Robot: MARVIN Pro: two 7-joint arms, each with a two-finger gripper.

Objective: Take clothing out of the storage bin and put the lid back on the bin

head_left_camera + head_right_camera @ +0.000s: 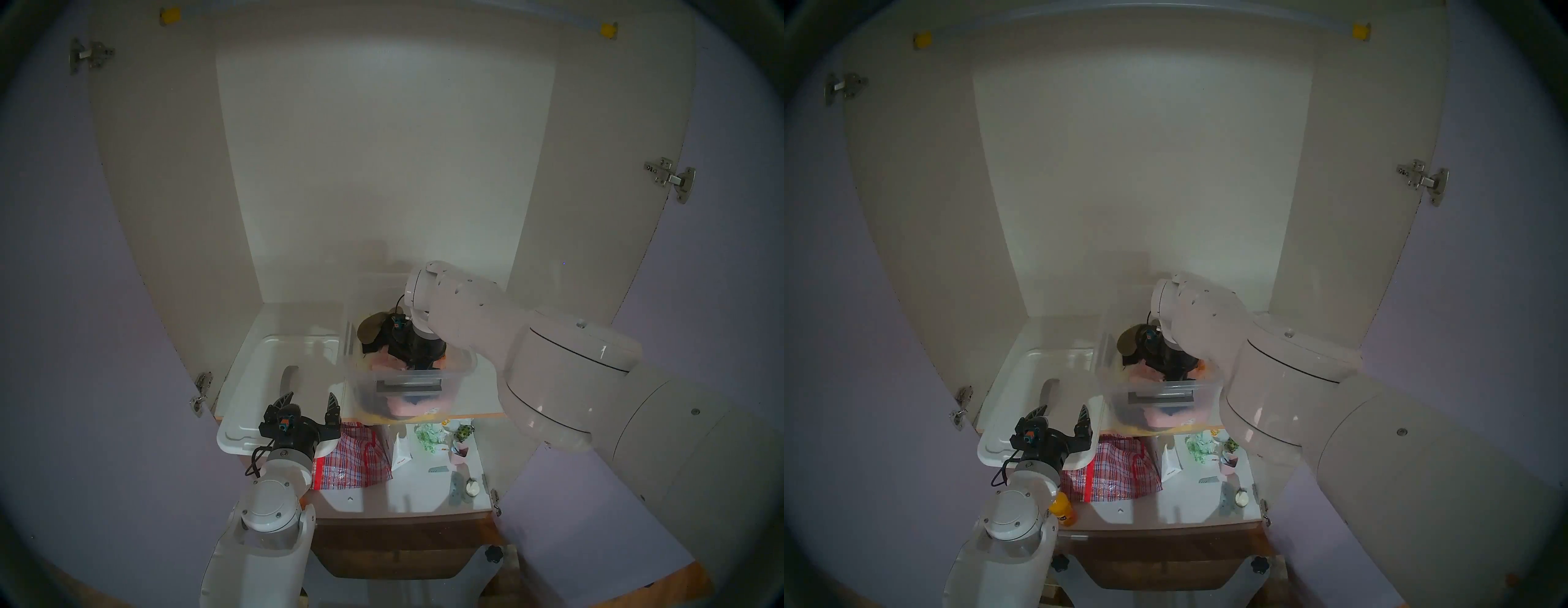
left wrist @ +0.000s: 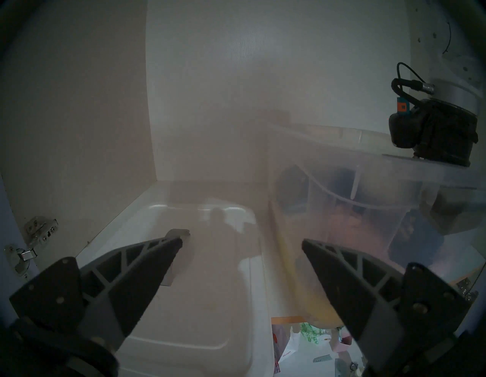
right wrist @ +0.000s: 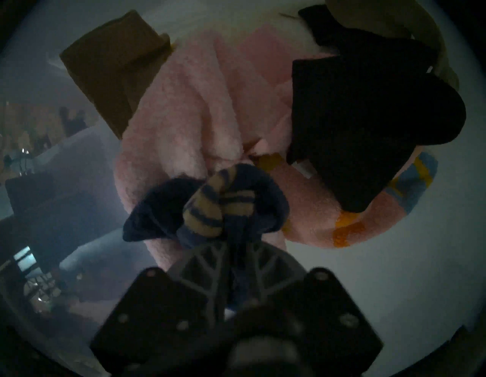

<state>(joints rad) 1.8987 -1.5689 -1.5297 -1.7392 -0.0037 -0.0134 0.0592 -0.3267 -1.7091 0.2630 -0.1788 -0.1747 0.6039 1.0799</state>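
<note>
So the clear storage bin [image 1: 409, 384] with the grey latch bar on its front sits on the upper cupboard shelf, and everything else is easiest to place off that. The right arm reaches down into the bin from above. In the right wrist view the right gripper [image 3: 236, 237] has its two fingers pressed together, pinching the clothing [image 3: 207, 208], a little navy blue bundle with a tan-and-navy striped bit sticking out. That bundle is down inside the bin, lying on a fuzzy pink cloth [image 3: 189, 110]. A black garment [image 3: 368, 126] is in the bin too, just beside the bundle on the pink stuff, and a brown folded piece [image 3: 110, 60] sits off at the far side of the pink cloth.

The white lid [image 1: 271, 382] is off the bin, lying flat on the same shelf right next to the bin's left side, its near end poking out past the shelf edge. You can see its grey strap handle [image 1: 289, 378] in the middle. The left gripper [image 1: 309, 401] hangs over the near part of that lid, fingers spread wide, nothing between them.

Below the bin, on the lower shelf, there's a red plaid bag [image 1: 354, 456], and to the right of it some small clutter I can't really make out. In the head stereo right view an orange bottle [image 1: 1064, 511] peeks out next to the left arm.
</note>
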